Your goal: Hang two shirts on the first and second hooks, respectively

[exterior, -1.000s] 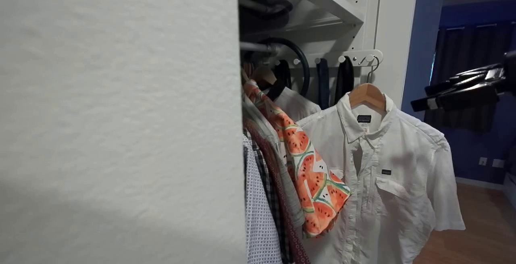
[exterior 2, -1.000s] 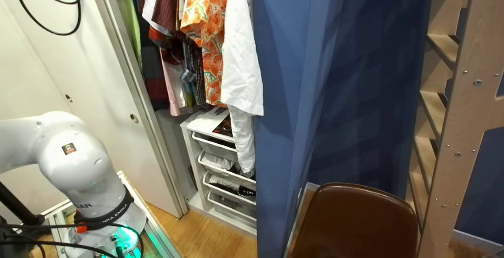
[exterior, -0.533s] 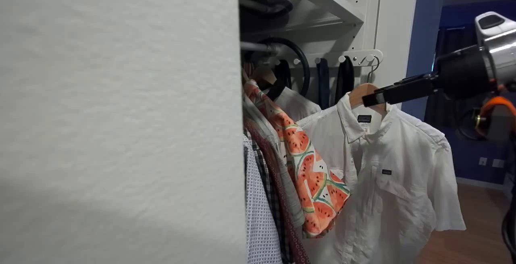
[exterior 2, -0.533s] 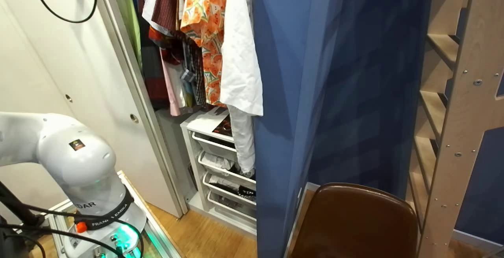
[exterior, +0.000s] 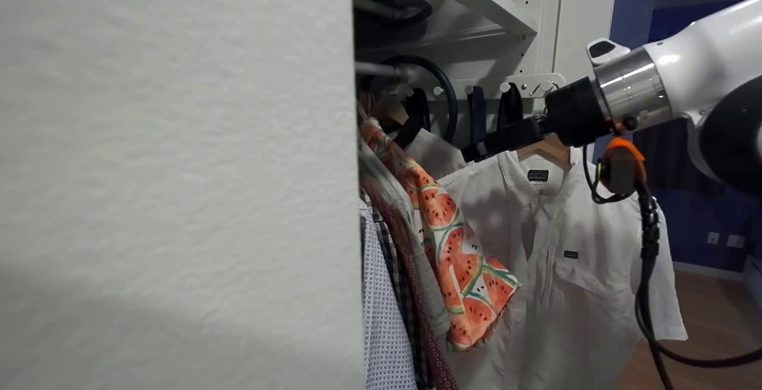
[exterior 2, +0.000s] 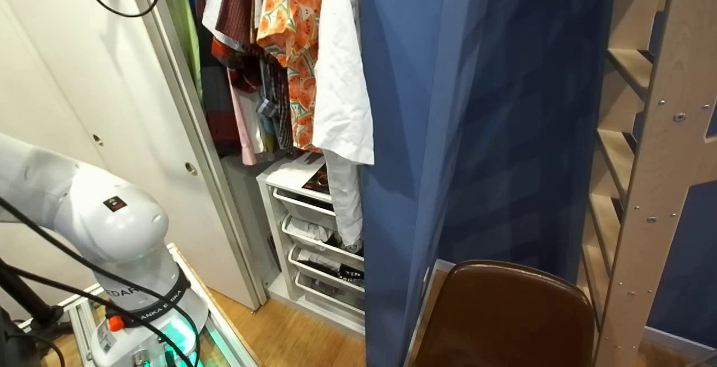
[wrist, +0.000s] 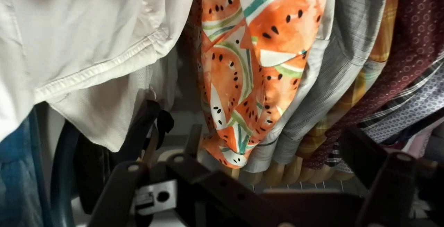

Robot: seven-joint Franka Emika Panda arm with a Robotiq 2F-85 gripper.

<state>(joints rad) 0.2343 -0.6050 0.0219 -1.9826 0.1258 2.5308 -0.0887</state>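
Note:
The white shirt (exterior: 571, 223) hangs on a wooden hanger (exterior: 550, 150) below a white rail. My gripper and arm hide the hanger's metal hook. Its end hook (exterior: 546, 86) and the neighbouring hook (exterior: 505, 87), with a dark strap below it, show on that rail. The orange shirt (exterior: 470, 271) hangs among the closet clothes left of the white one, its hanger mostly hidden. My gripper (exterior: 470, 153) reaches across the white shirt's collar, its tips near the orange shirt's shoulder. In the wrist view my gripper (wrist: 275, 147) has its jaws wide apart, gripping nothing, the orange shirt (wrist: 270, 29) appearing between them.
Several other garments (wrist: 350, 40) crowd beside the orange shirt. A shelf (exterior: 488, 0) juts out above the rail, and a dark hoop (exterior: 443, 89) curves beneath it. The arm's cable (exterior: 646, 271) dangles before the white shirt. A drawer unit (exterior 2: 297, 173) stands below the clothes.
From the right edge of an exterior view, my gripper has swung left past the white shirt's collar toward the orange shirt. The two shirts have barely moved.

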